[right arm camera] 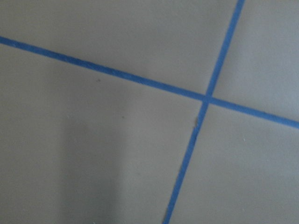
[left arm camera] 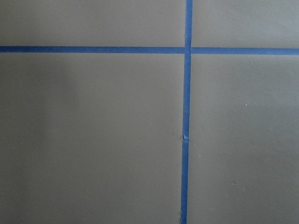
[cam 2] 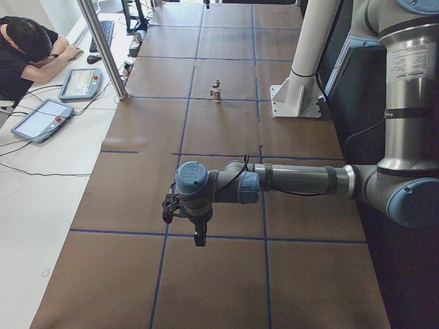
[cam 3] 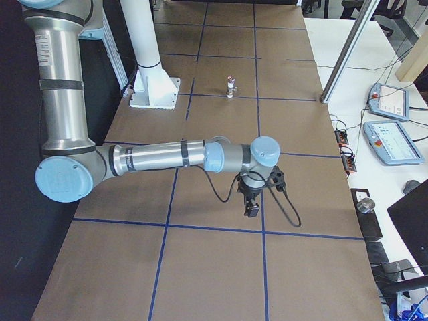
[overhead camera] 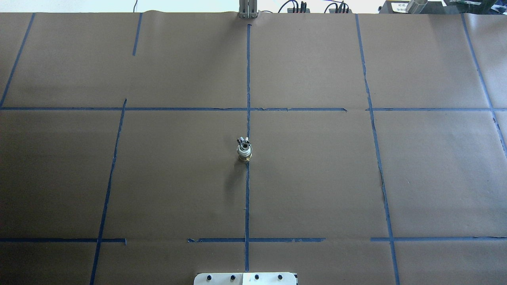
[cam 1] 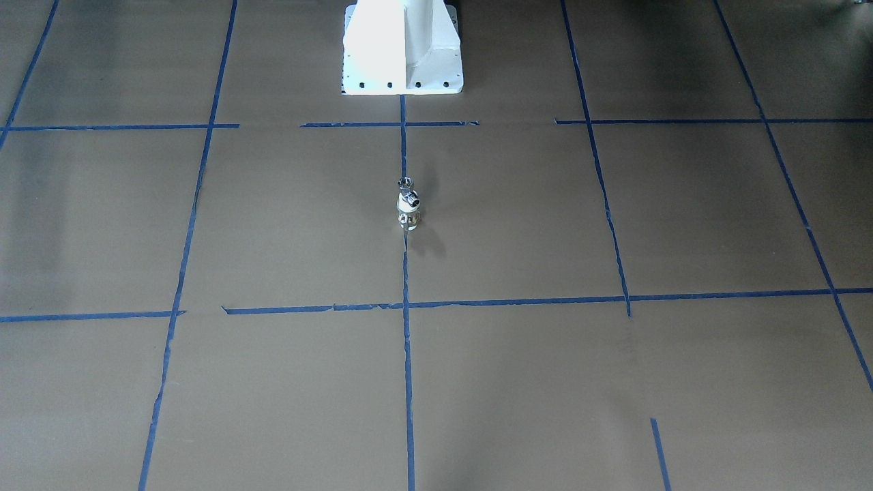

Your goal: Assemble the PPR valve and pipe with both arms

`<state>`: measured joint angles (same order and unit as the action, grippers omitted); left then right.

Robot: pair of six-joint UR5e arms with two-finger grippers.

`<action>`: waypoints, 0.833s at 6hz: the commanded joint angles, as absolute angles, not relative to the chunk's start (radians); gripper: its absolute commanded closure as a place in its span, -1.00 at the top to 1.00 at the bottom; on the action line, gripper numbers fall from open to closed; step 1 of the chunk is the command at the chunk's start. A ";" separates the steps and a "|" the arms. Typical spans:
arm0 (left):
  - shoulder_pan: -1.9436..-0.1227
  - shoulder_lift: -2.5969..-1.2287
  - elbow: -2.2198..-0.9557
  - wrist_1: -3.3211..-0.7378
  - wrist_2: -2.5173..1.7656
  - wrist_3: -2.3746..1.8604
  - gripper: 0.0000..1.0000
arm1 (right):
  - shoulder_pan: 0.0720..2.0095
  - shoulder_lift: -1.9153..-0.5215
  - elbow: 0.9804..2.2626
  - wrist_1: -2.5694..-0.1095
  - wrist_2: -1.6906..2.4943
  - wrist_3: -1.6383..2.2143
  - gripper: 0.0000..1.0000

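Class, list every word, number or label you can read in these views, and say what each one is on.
No text can be read in any view.
Pendant screens: display content too small to read.
Paper beyond the table's far edge: print blurred.
Valve: no legible marking.

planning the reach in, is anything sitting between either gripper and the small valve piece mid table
Nothing visible does. The valve piece stands alone mid-table. The left gripper and right gripper hang at opposite table ends, with only brown paper and blue tape lines between. The white pedestal sits beside both paths.
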<state>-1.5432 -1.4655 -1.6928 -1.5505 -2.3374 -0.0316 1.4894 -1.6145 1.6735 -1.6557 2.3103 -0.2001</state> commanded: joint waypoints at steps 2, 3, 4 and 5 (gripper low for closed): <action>-1.543 -1.468 -1.694 -1.552 -2.338 -0.034 1.00 | 1.539 -1.720 1.684 -1.536 2.318 -0.152 1.00; -1.542 -1.468 -1.694 -1.552 -2.338 -0.032 1.00 | 1.539 -1.715 1.687 -1.529 2.318 -0.146 1.00; -1.542 -1.470 -1.694 -1.552 -2.338 -0.032 1.00 | 1.539 -1.713 1.690 -1.529 2.318 -0.144 1.00; -1.542 -1.471 -1.694 -1.552 -2.338 -0.032 1.00 | 1.539 -1.706 1.689 -1.529 2.319 -0.146 1.00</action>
<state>-1.5418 -1.4697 -1.6935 -1.5524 -2.3378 -0.0323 1.5385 -1.7117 1.6887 -1.5301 2.3183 -0.1462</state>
